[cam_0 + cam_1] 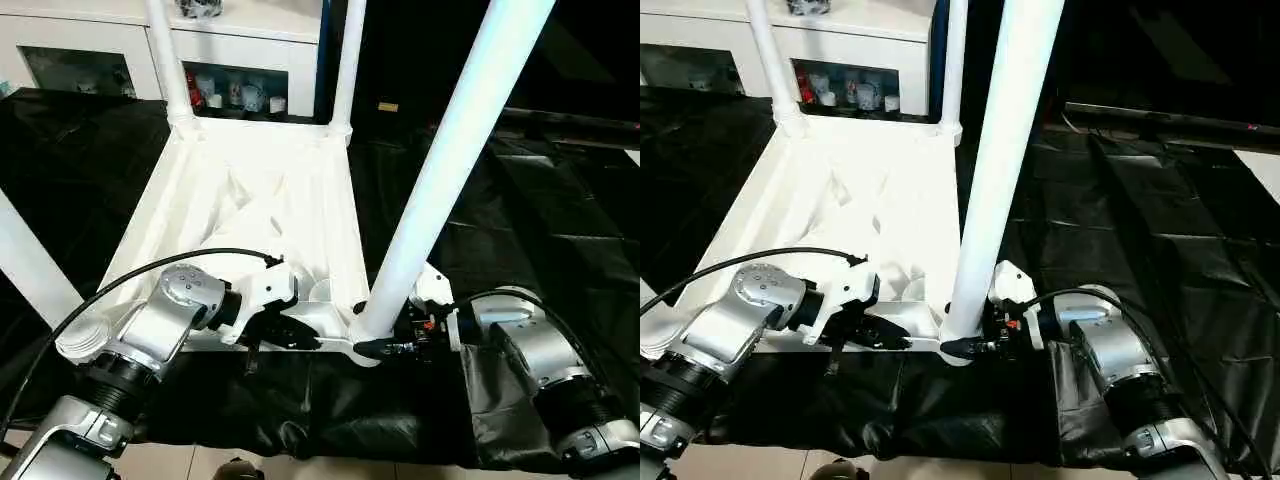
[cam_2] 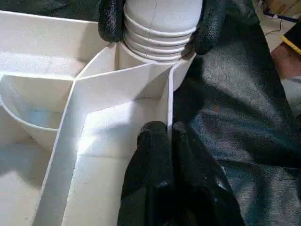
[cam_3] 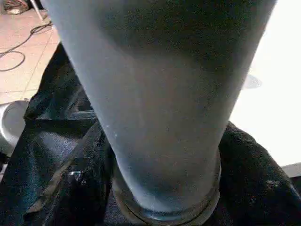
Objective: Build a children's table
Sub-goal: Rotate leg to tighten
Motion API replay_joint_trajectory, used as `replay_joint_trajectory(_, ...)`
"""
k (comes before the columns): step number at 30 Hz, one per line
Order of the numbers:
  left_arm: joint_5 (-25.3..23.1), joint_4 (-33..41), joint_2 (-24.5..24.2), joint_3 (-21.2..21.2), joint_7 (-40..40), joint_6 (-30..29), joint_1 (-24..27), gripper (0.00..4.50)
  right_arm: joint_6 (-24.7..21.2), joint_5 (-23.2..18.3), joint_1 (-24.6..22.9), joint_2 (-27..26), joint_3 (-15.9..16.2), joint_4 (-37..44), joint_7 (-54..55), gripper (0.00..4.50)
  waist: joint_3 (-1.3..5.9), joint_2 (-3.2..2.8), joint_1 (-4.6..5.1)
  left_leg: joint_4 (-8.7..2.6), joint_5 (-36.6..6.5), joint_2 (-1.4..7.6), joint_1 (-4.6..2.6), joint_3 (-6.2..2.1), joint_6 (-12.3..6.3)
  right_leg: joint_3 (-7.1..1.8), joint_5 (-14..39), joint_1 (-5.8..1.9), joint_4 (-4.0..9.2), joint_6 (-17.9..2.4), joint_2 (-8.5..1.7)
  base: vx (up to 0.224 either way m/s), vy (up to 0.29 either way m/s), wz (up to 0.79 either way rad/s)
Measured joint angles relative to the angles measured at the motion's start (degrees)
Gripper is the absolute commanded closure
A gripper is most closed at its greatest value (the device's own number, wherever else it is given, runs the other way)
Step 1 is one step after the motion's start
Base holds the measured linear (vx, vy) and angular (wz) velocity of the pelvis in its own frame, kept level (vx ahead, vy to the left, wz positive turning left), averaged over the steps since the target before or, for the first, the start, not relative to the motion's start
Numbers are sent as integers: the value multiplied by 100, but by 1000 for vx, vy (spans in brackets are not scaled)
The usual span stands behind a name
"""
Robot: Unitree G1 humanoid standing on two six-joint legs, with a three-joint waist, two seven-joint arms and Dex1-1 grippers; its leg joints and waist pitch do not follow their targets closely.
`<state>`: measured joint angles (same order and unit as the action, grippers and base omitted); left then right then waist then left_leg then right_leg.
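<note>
The white table top (image 1: 215, 185) lies upside down on a black sheet, ribs facing up. White legs stand in its far left (image 1: 168, 60) and far right (image 1: 348, 60) sockets. A third leg (image 1: 28, 262) rises at the left edge. A tall leg (image 1: 450, 150) stands tilted in the near right corner socket. My right gripper (image 1: 385, 348) holds this leg's threaded base, with fingers (image 2: 110, 21) pressed on both sides. My left gripper (image 2: 168, 129) is shut on a thin rib of the top's underside, close beside that socket.
A white glass-door cabinet (image 1: 250, 45) with small items stands behind the table top. The black sheet (image 1: 540, 220) covers most of the floor around. Bare tiles (image 1: 300, 465) show at the near edge. A black cable (image 1: 100, 290) loops over my left forearm.
</note>
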<state>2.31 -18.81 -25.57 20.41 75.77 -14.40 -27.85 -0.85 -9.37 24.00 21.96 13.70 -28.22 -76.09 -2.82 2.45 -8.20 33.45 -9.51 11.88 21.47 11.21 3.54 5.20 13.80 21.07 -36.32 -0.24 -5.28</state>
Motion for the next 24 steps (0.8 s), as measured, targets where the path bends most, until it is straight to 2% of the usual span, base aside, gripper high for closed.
replay_joint_trajectory(7,-99,-20,151,-30,-438,-34,16,450,48,-5,-105,-164,-223,-140,446,183,0,-1,11,5,1,-1,-25,0,3,-3,-16,-14,-15,-12,-4,0,0,0)
replay_joint_trajectory(10,-228,-115,402,-175,-1026,-160,9,450,133,37,-32,-420,-450,-474,1194,184,0,-1,48,-1,3,-1,-41,1,7,-8,-41,-15,-14,-21,-3,0,0,0)
replay_joint_trajectory(13,-419,-236,779,-304,-1815,-437,-94,450,170,110,149,-803,-754,-890,2399,184,-1,-4,211,-1,4,-2,-46,1,9,-11,-53,-5,-12,-11,-3,0,0,0)
replay_joint_trajectory(17,-573,-303,1209,-387,-2672,-703,-155,450,268,204,326,-1328,-1016,-1249,3673,184,5,-18,307,-14,4,-4,-47,1,9,-13,-65,0,-1,-10,-3,0,0,0)
replay_joint_trajectory(19,-646,-335,1356,-419,-2904,-750,-168,450,285,255,350,-1482,-1110,-1295,4036,184,18,-38,310,-19,4,-4,-47,1,9,-13,-71,-1,7,-20,-2,0,0,0)
replay_joint_trajectory(20,-650,-345,1404,-433,-2975,-772,-168,450,332,284,350,-1523,-1117,-1303,4162,128,29,-57,310,-23,4,-5,-45,3,9,-14,-69,-1,15,-18,-2,0,0,0)
replay_joint_trajectory(24,-663,-335,1426,-454,-3014,-777,-168,450,468,361,346,-1632,-1119,-1334,4324,95,36,-69,311,-27,4,-6,-43,5,9,-19,-60,2,20,-2,0,0,0,0)
